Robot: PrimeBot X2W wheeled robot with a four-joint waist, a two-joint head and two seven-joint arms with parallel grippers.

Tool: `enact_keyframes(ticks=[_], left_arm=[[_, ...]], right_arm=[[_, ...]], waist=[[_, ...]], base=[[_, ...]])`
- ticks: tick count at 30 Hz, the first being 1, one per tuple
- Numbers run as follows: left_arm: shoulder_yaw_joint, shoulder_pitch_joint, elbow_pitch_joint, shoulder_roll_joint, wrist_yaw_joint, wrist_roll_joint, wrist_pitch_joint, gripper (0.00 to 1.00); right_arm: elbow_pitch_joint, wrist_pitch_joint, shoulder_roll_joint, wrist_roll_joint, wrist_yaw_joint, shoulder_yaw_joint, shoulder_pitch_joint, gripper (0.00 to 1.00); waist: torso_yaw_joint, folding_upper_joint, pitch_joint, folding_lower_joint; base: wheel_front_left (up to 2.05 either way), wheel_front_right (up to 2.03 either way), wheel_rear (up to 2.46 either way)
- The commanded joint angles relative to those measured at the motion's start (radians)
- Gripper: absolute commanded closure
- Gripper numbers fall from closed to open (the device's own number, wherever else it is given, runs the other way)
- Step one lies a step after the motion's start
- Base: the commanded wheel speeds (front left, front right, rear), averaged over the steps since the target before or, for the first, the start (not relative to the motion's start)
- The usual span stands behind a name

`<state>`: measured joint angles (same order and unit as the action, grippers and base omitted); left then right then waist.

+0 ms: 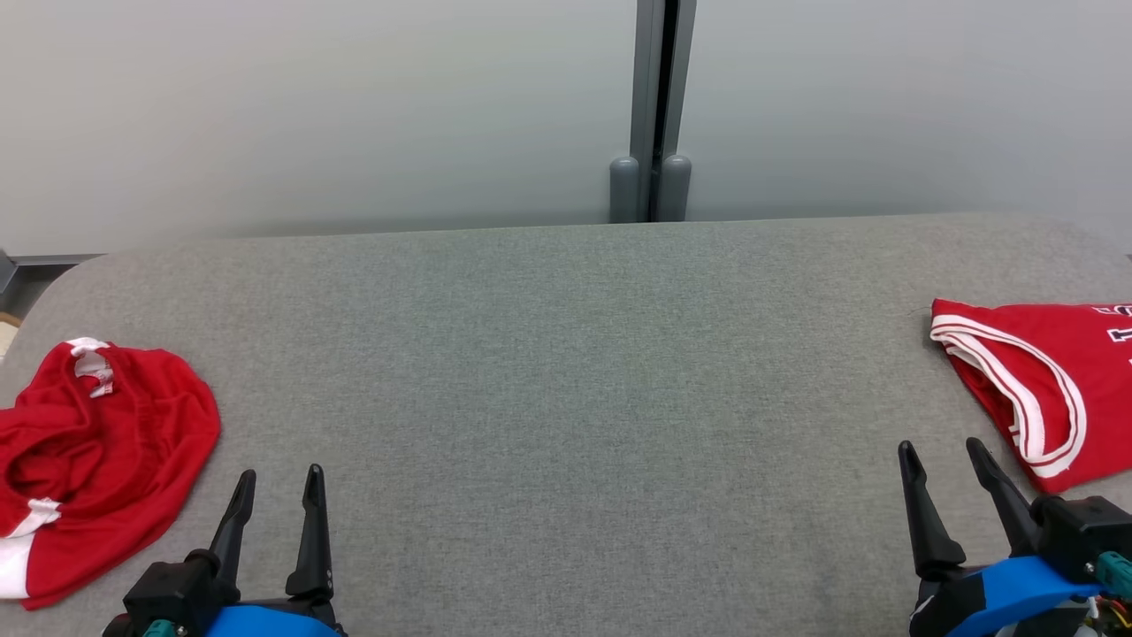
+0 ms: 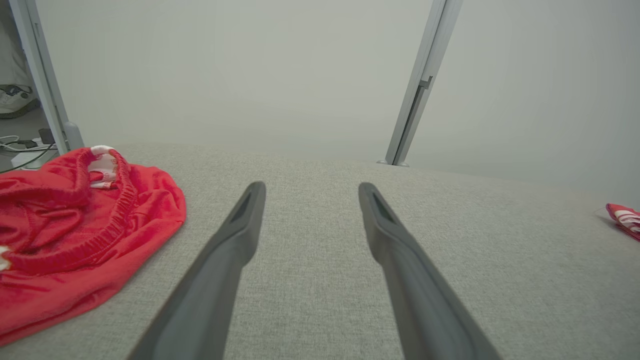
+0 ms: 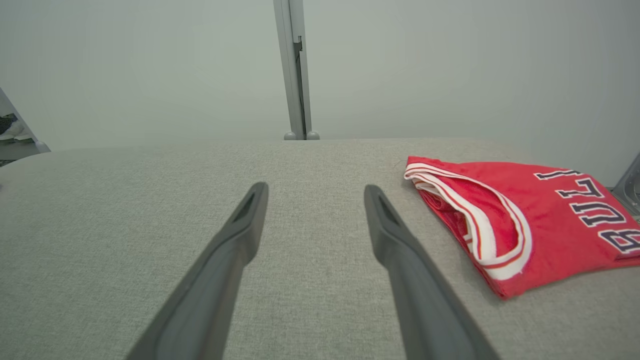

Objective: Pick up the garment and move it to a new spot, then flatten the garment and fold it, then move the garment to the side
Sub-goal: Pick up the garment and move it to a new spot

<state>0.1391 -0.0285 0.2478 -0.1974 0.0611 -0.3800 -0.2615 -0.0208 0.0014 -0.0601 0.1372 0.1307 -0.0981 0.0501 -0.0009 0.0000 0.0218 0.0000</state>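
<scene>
Now you are hovering the left gripper (image 1: 279, 475) and right gripper (image 1: 940, 446) spread wide and empty, likely because the crumpled red garment (image 1: 106, 442) is lying just beside the left one on the grey table (image 1: 566, 354), awaiting pickup.

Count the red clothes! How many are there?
2. A crumpled red garment lies at the left edge of the table; a folded red jersey lies at its right edge. Both run off the head view, so more might be hidden.
</scene>
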Motion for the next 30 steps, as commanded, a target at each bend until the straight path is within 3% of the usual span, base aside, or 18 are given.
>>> enact_keyframes(ticks=[1,10,30], left_arm=[[0.0,0.012,-0.004,-0.005,-0.004,-0.003,-0.001,0.0],[0.004,0.013,-0.023,-0.007,-0.017,-0.007,0.009,0.0],[-0.01,-0.033,-0.066,-0.053,-0.035,-0.024,0.036,0.0]], right_arm=[[-0.004,-0.005,0.0,0.002,0.0,0.002,0.006,0.0],[-0.032,-0.02,-0.002,0.013,0.0,0.019,-0.006,0.0],[-0.061,-0.052,-0.009,0.015,0.0,0.036,-0.006,0.0]], waist=[[0.005,0.0,0.0,0.0],[0.079,0.0,0.004,0.0],[0.377,0.0,-0.018,0.0]], base=[[0.0,0.0,0.0],[0.0,0.0,0.0],[0.0,0.0,0.0]])
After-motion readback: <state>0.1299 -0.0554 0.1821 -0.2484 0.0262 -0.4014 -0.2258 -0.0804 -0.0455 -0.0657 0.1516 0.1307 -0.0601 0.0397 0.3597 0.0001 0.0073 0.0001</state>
